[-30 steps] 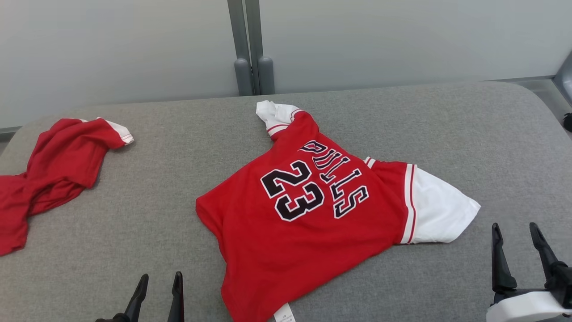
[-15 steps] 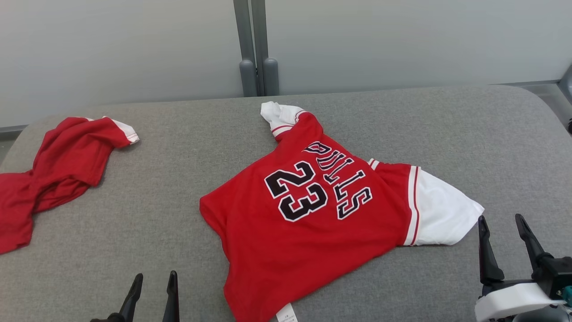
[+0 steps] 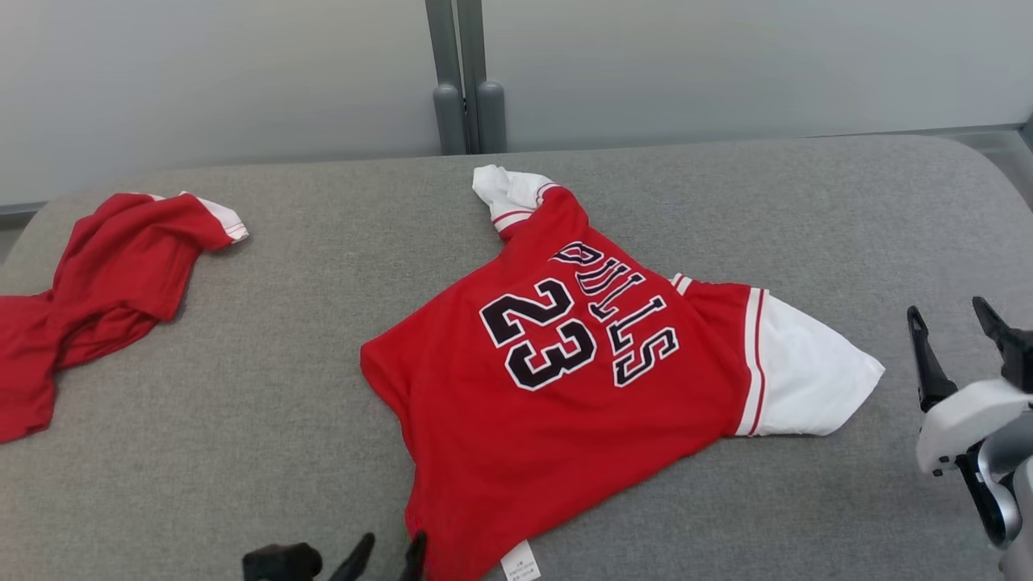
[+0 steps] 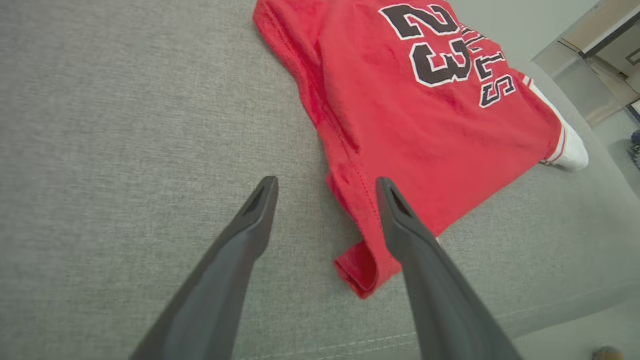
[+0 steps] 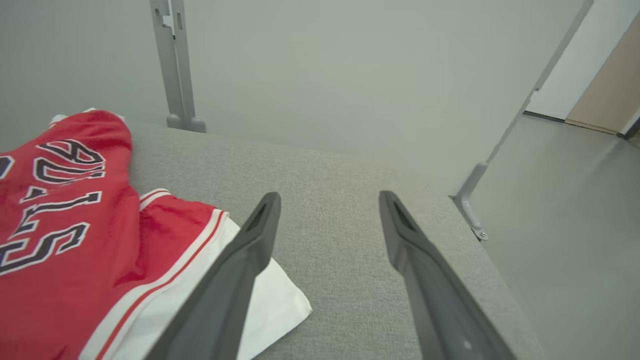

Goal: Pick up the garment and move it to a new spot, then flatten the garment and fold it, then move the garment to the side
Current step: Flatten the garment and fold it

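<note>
Setting: a grey cloth-covered counter (image 3: 242,387) with rounded corners, standing against a pale grey wall (image 3: 202,81). Two grey posts (image 3: 466,81) rise side by side behind its far edge. The right wrist view shows a smooth grey floor (image 5: 575,200) beyond the counter's end.

Item 1: the garment (image 3: 516,436), a red short-sleeved jersey.
- It lies near the middle of the counter, spread mostly flat and turned at an angle.
- Black lettering outlined in white reads "BULLS" above "23".
- The right sleeve (image 3: 807,371) is white with red stripes at the seam and lies flat, pointing toward the right hand.
- The far sleeve (image 3: 504,194) is bunched and partly turned up.
- A white label (image 3: 519,561) shows at the hem by the near edge.
- In the left wrist view, the near hem corner is curled over on itself.

Item 2: a second red cloth (image 3: 105,282) with a white cuff lies crumpled at the far left of the counter, well apart from the garment.

Item 3: the left hand (image 3: 394,541) is low at the near edge with its fingers spread and nothing held. In its wrist view one finger is over bare counter and the other over the red hem, so the two straddle the garment's edge. Contact with the cloth cannot be told.

Item 4: the right hand (image 3: 947,308) has its fingers spread and is empty, with the fingers pointing away from the robot. It is raised over the counter just right of the white sleeve.
</note>
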